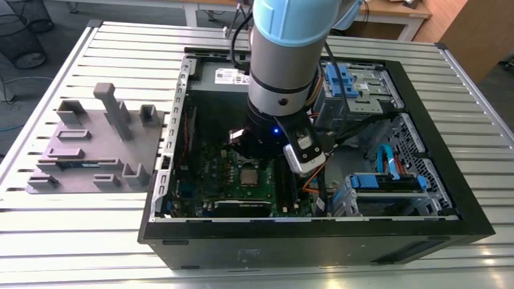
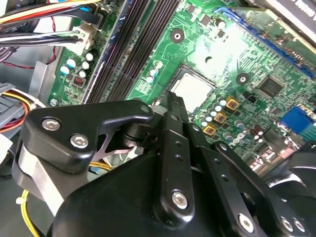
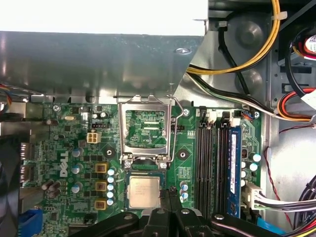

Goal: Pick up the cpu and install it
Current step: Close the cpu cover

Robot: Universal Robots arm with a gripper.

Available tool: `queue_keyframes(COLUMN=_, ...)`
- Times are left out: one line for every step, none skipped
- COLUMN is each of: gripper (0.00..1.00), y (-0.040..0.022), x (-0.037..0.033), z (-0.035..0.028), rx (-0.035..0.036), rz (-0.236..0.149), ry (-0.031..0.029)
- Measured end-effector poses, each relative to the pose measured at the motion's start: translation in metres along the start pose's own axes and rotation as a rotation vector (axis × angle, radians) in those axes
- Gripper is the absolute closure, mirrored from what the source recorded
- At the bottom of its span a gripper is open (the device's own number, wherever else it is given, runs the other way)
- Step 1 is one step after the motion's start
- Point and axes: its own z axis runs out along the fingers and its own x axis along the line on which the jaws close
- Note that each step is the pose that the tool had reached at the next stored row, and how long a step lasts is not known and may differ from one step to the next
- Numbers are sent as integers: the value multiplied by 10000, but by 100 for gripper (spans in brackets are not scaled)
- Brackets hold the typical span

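Parts tray (image 1: 88, 147): grey, outside the computer case (image 1: 449, 180), on the exterior view's left.
Green board (image 3: 64, 148): lies flat on the case floor.
Cpu (image 3: 144, 191): flat in its socket near the middle of the board, with the metal frame (image 3: 144, 131) hinged up just beside it.
Claw (image 2: 174, 101): fingers pressed together, gripping nothing, tips at the cpu's edge.
Risk: a sideways drag could probably skew the cpu and bend socket pins, and the raised frame could snag.
Writing: a white maker's logo on the board; the finer print is illegible.
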Motion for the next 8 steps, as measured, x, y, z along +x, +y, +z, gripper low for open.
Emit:
queue_keyframes(gripper=89, y=4, x=-6, z=3, rx=1, rz=-3, ry=0)
queue_keyframes(gripper=89, y=9, x=-13, z=6, rx=1, rz=-6, ry=0)
queue_keyframes(gripper=89, y=15, x=-21, z=9, rx=0, rz=-10, ry=0)
queue_keyframes(gripper=89, y=20, x=-28, z=11, rx=1, rz=-13, ry=0)
queue_keyframes(gripper=89, y=27, x=-36, z=15, rx=-1, rz=-17, ry=0)
queue_keyframes(gripper=89, y=36, x=-45, z=17, rx=1, rz=-21, ry=1)
queue_keyframes(gripper=89, y=47, x=-53, z=19, rx=1, rz=-23, ry=0)
queue_keyframes(gripper=89, y=58, x=-60, z=21, rx=0, rz=-25, ry=1)
